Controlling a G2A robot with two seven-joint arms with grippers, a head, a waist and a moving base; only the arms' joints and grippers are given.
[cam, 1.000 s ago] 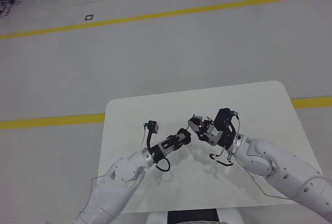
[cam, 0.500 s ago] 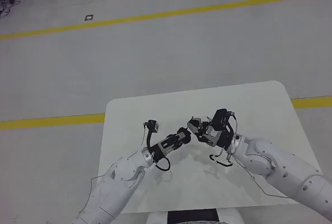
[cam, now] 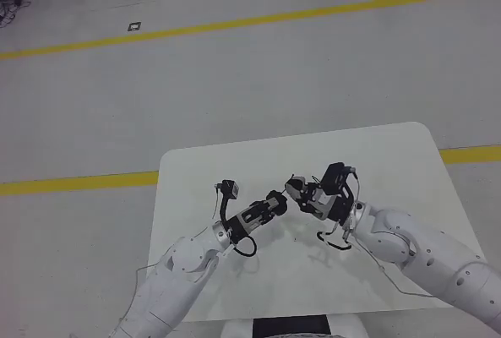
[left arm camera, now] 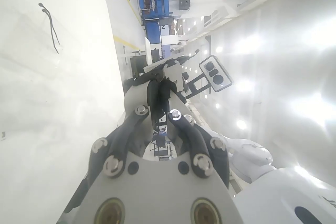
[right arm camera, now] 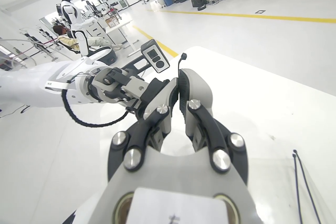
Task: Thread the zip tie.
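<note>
A thin black zip tie [right arm camera: 180, 64] stands up between the pads of my right gripper [right arm camera: 179, 80], which is shut on it. Its small square head [right arm camera: 183, 55] pokes out above the fingertips. My left gripper [right arm camera: 157, 87] comes in from the side, its dark fingertips against the right gripper's finger. In the left wrist view the left gripper [left arm camera: 157, 83] has its pads pressed together, tip to tip with the right gripper; the strap between them is too thin to make out. In the top view the left gripper [cam: 275, 203] and right gripper [cam: 293, 188] meet above the middle of the white table [cam: 385, 160].
Two spare black zip ties [left arm camera: 51, 28] lie side by side on the table, off to the right arm's side [right arm camera: 302, 183]. The table's rounded corner [right arm camera: 194, 49] lies well away from the grippers. Bare tabletop surrounds both arms.
The right gripper has edged slightly toward the left one. Both grippers stay shut and tip to tip.
</note>
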